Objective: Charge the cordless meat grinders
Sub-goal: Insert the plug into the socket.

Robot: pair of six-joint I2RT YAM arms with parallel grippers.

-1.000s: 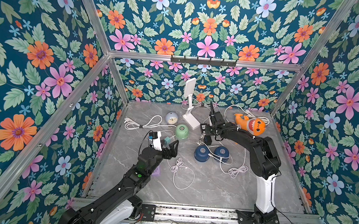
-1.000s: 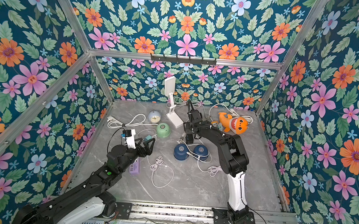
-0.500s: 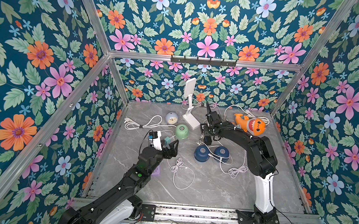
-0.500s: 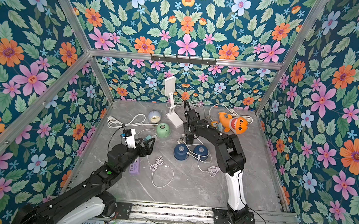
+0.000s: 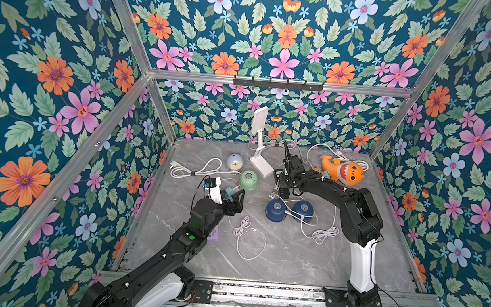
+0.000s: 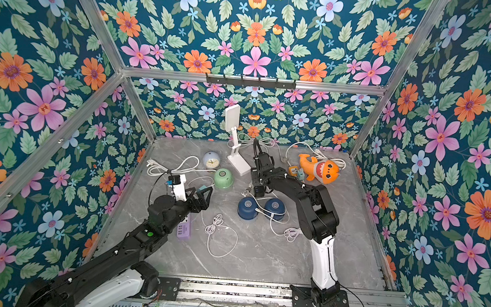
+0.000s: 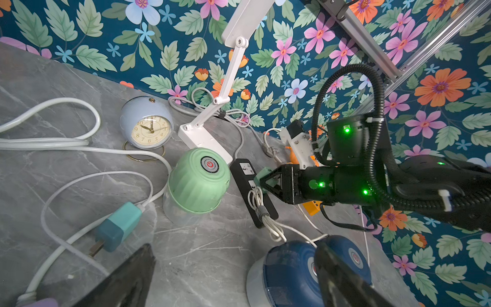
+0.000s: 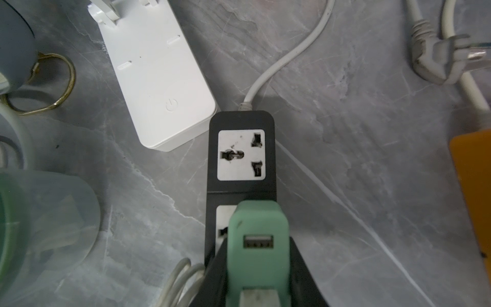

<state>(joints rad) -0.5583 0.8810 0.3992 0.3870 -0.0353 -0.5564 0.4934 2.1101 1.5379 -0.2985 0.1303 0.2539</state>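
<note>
"What sort of room was it?"

"A box of aluminium frame hung with teal wallpaper full of pink and orange flowers. It stood over a grey, marble-veined worktop strewn with white cables."

"And what was to be charged?"

"Three domes, all on the worktop with their buttons up. The pale green grinder stood just beside the base of the white lamp, on the left arm's side. A navy grinder and its navy twin sat side by side, nearer the robot than the lamp."

"The hands?"

"The right hand was closed on a mint-green adapter. It held the adapter at the second socket of a black power strip, whose end lay just beside the lamp's base. I couldn't tell whether the prongs were in. The left hand hovered with its fingers spread wide, gripping nothing, farther from the lamp than the green grinder."

"Anything else?"

"A pale-blue clock stood near the lamp, and an orange shark toy lay on the lamp's other side."
</note>
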